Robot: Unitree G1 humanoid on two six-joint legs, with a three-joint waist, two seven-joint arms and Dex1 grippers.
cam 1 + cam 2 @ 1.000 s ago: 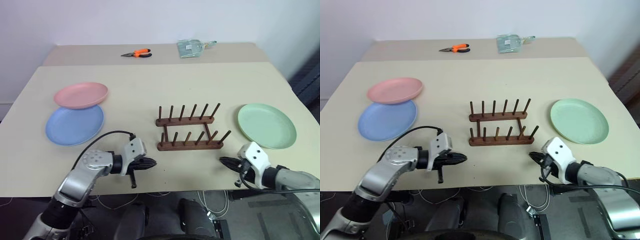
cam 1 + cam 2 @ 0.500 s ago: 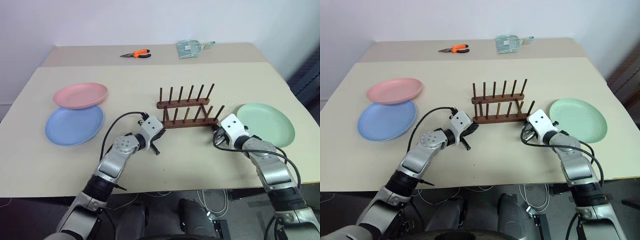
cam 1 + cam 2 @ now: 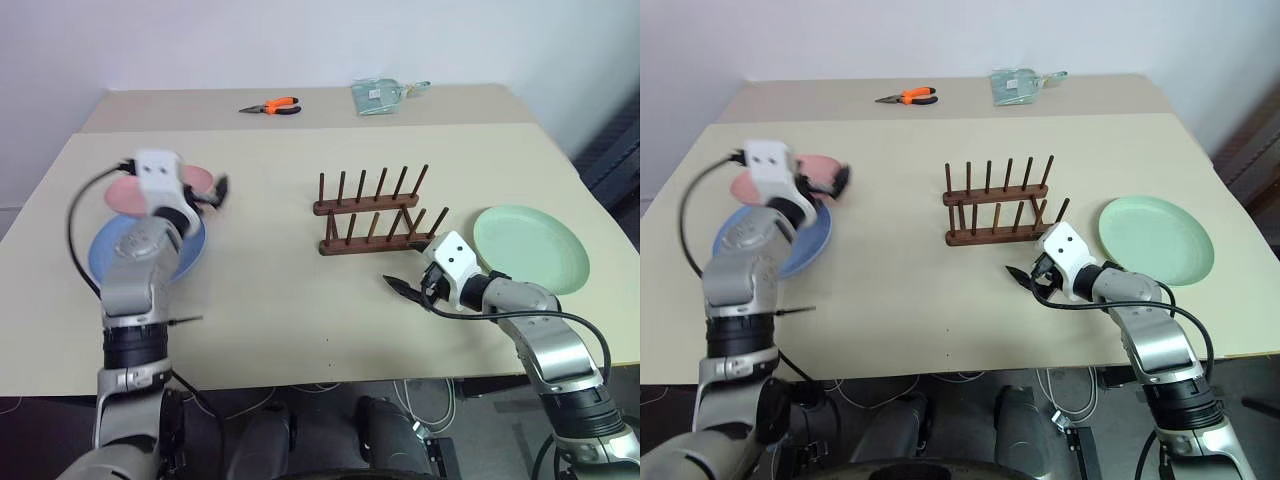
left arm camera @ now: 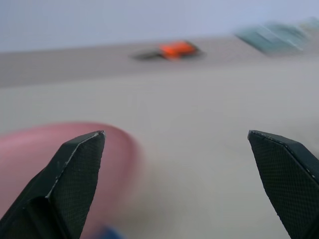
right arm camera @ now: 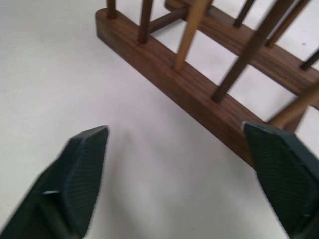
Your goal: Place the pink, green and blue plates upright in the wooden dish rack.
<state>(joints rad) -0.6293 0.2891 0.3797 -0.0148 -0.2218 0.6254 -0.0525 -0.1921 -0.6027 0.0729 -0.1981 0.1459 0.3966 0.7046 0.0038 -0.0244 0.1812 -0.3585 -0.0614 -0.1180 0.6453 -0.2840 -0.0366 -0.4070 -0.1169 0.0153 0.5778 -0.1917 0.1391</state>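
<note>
Plates all lie flat: pink plate and blue plate partly hidden behind left gripper, green plate beside empty rack. Both grippers, right gripper too, spread wide, hold nothing.

In the middle of the frame you see the wooden dish rack standing empty on the table. At right lies the green plate. At left the pink plate overlaps the blue plate, and your left gripper hangs over them. Your right gripper is just below the rack. Orange pliers lie at the top.
</note>
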